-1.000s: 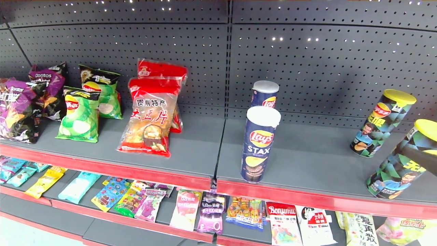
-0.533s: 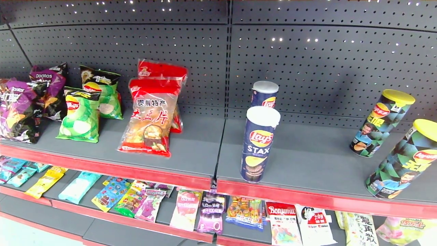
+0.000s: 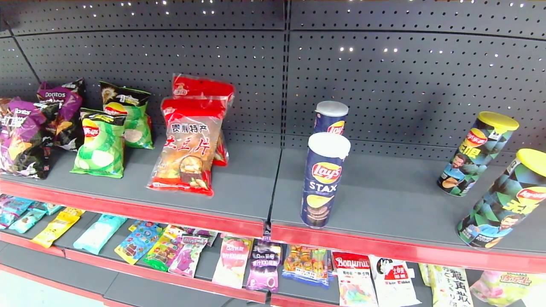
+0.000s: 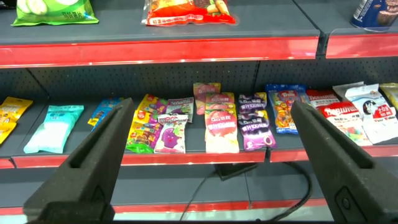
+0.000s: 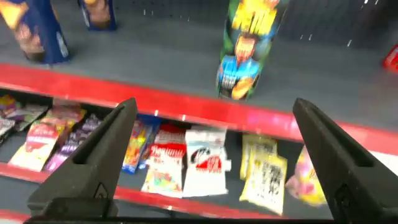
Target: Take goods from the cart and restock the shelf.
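The shelf [image 3: 239, 187] looks partly stocked, so the job seems to be somewhere in the middle. Taking the front blue can [image 3: 324, 179] as the marker, purple bags [image 3: 25, 136] stand far to its left. Green bags [image 3: 100, 147] come next, then red bags [image 3: 187, 149] nearer to it. A second blue can [image 3: 330, 117] stands just behind it. Well to its right are two yellow-lidded cans [image 3: 477, 153], one behind the other, with the nearer one close to the red front edge. All the cans are upright and the bags lean back in rows two deep. Bare shelf lies on both sides of the front blue can, which probably means more goods are to come.

The left gripper [image 4: 212, 106] is below and left of that can, facing the lower shelf of sweet packets [image 4: 217, 121]. Its jaws are spread wide and hold nothing. The right gripper [image 5: 214, 102] is below and right of the can, before the nearer yellow-lidded can [image 5: 249, 50]. It is also wide open and empty. The next item would have to come from the cart.
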Motion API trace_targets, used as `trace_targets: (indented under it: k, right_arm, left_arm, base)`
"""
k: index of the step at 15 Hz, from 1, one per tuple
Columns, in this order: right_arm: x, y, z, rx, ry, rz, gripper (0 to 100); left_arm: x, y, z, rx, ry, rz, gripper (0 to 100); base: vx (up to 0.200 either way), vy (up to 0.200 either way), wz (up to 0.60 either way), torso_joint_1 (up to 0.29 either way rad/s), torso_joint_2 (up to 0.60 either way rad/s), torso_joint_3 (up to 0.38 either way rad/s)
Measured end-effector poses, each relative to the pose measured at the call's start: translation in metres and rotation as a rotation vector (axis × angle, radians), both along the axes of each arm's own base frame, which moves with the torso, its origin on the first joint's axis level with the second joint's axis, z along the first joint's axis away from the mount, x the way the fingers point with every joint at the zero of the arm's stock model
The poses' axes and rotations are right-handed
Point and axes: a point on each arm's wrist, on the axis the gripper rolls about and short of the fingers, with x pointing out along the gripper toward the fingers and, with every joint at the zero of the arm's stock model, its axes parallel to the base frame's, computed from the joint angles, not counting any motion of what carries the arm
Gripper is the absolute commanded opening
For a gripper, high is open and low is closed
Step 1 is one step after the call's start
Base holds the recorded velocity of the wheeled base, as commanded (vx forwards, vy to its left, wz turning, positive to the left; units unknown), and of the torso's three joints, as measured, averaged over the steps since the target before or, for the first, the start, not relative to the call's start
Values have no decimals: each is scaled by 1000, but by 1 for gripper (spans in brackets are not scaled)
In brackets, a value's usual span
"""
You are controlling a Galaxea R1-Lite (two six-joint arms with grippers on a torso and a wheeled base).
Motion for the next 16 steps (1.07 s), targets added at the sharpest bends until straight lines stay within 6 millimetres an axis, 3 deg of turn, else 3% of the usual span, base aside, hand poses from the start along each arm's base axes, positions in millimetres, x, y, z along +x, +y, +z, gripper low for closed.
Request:
trace_targets:
  k: [5,9,16]
  right_arm:
    - [0,-1,-5,121,-9,-49,100]
    - [2,1,-11,61,14,57,100]
    - [2,1,-13,72,17,58,100]
  left_arm:
    - [0,0,0,5,-1,-12,100]
    - [0,0,0,3,-1,-13,100]
    - [0,0,0,1,0,-14,100]
  base:
    - [0,0,0,0,0,0]
    - [0,0,0,0,0,0]
    - [0,0,0,0,0,0]
